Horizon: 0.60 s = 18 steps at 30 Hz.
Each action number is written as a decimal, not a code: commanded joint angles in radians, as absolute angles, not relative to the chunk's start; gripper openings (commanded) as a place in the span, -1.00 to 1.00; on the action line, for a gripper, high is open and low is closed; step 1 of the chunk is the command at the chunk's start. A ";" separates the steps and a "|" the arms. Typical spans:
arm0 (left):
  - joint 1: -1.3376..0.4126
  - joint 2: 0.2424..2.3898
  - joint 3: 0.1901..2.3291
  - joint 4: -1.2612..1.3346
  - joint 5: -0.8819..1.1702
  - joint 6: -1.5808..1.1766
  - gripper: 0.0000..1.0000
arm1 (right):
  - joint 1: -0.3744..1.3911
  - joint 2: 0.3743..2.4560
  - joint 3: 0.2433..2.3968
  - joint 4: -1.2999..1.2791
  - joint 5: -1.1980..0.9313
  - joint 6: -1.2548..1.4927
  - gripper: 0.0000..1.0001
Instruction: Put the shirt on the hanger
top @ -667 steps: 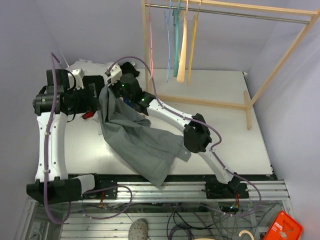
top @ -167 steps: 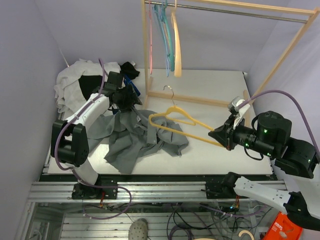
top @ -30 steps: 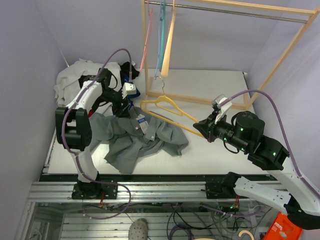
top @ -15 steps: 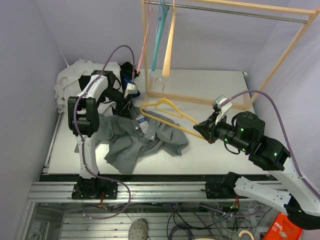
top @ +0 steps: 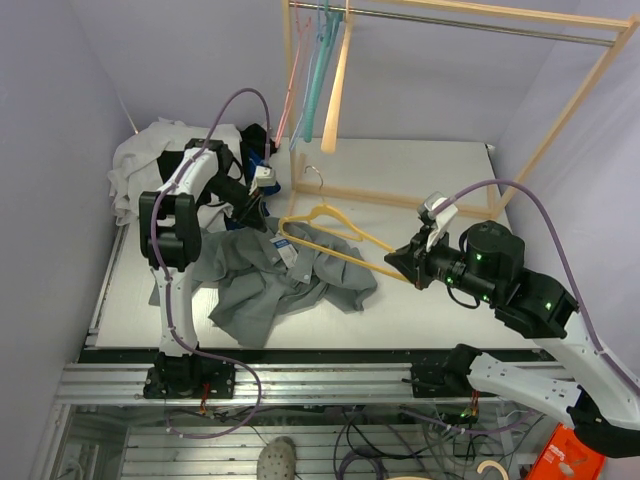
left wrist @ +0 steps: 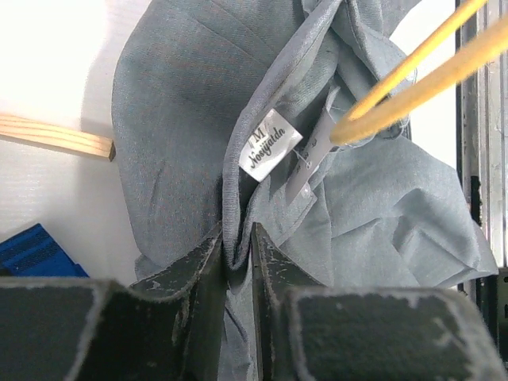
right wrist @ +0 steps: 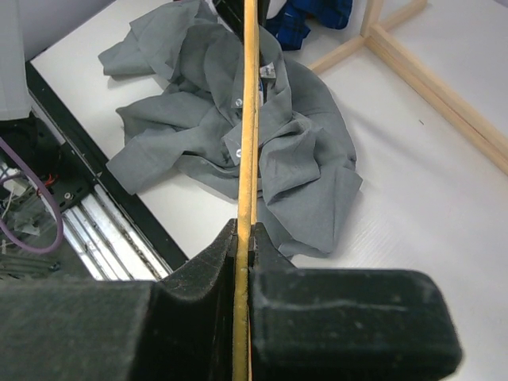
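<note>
The grey shirt (top: pixel 285 280) lies crumpled on the white table, left of centre. My left gripper (top: pixel 257 203) is at its far edge, shut on a fold of the shirt's collar (left wrist: pixel 236 238), just below the white size label (left wrist: pixel 270 144). The yellow hanger (top: pixel 330 232) hangs in the air over the shirt, silver hook (top: pixel 312 172) pointing away from me. My right gripper (top: pixel 402 262) is shut on its right end (right wrist: pixel 244 238). The hanger's left tip (left wrist: pixel 349 131) touches the open collar area in the left wrist view. The shirt (right wrist: pixel 238 143) spreads below the hanger in the right wrist view.
A wooden rack (top: pixel 560 120) stands at the back with pink, teal and cream hangers (top: pixel 318 70) on its rail. A white garment (top: pixel 150 160) and a dark blue one (top: pixel 262 150) are piled at the back left. The rack's floor bar (top: pixel 400 203) crosses behind the hanger.
My left gripper has closed from wide open onto the shirt's collar. The hanger has shifted slightly toward the shirt. The rack's hangers swing.
</note>
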<state>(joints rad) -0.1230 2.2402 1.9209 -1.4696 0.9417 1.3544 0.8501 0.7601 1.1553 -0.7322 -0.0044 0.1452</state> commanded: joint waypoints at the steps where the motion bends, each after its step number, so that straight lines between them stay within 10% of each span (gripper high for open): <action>1: -0.139 2.191 1.954 -1.495 0.956 1.336 -0.46 | 0.847 0.751 1.183 -0.723 -0.028 0.122 -1.00; 18: -0.194 1.923 1.939 -1.497 0.919 1.261 -0.50 | 0.847 0.786 1.266 -0.729 0.007 -0.051 -1.00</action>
<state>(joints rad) -0.1841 1.9549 1.9377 -1.4799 0.9157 1.2720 0.8501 0.7837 1.2438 -0.7685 0.0010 0.0097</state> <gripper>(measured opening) 0.245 0.029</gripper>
